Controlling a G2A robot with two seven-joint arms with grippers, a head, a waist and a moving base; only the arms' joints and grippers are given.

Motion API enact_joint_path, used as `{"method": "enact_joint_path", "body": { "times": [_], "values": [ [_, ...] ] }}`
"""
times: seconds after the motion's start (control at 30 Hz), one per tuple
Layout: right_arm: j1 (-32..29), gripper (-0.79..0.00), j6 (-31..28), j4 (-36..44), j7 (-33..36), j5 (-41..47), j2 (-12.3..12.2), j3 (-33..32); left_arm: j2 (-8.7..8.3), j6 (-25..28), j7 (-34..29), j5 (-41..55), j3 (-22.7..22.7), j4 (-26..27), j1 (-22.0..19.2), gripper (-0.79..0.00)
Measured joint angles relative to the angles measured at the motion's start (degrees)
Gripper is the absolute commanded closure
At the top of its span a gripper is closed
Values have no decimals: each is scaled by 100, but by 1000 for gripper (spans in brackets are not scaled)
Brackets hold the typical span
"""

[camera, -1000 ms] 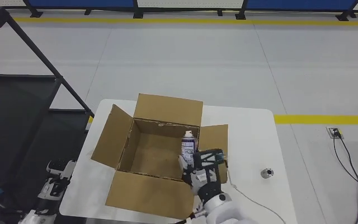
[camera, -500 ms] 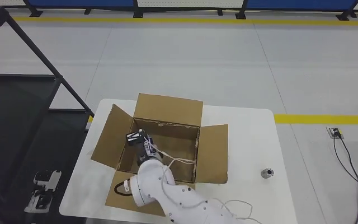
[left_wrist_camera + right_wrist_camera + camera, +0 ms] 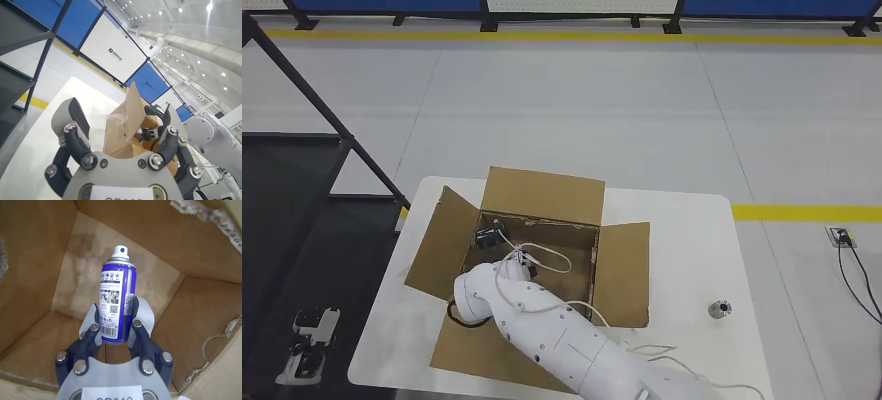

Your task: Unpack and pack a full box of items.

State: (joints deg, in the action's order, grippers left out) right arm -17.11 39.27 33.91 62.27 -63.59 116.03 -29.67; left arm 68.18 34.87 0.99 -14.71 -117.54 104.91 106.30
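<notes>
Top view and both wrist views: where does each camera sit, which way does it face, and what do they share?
Top view: above the arms, looking down at table and open cardboard box; right arm extends into it.
Left wrist view: low beside the table, tilted up past the box; open left gripper.
Right wrist view: inside the box, facing its floor; right gripper holds spray can.
Shared: the box, in all three.

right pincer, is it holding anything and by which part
The right pincer grips a blue spray can by its lower body, just above the base, inside the cardboard box. The left pincer is open and holds nothing.
</notes>
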Motion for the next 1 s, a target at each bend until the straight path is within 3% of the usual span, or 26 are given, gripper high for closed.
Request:
{"method": "enact_joint_path", "body": {
  "times": [0.2,0.23,0.3,0.33,0.37,0.4,0.77,1.0],
  "values": [
    [-7,0,4,-329,-335,435,40,200,13,28,-60,34,-36,-22,-24,-785],
    [-2,-179,1,-365,-369,504,42,229,16,34,-70,41,-39,-26,-27,-785],
    [10,-342,-10,-442,-455,657,46,300,20,43,-95,57,-50,-35,-34,-785],
    [17,-474,-13,-471,-487,722,47,329,22,46,-105,62,-56,-40,-37,-785],
    [27,-720,-13,-495,-516,792,47,353,23,51,-115,67,-62,-47,-41,-785],
    [45,-785,-12,-521,-554,888,47,382,25,57,-131,76,-70,-57,-44,-785],
    [219,-785,-66,-365,-994,1747,-7,492,37,80,-319,48,-94,-99,-118,-785],
    [59,-785,174,562,-1627,1721,-144,453,42,18,-451,-56,-24,-40,-221,-785]
  ]
}}
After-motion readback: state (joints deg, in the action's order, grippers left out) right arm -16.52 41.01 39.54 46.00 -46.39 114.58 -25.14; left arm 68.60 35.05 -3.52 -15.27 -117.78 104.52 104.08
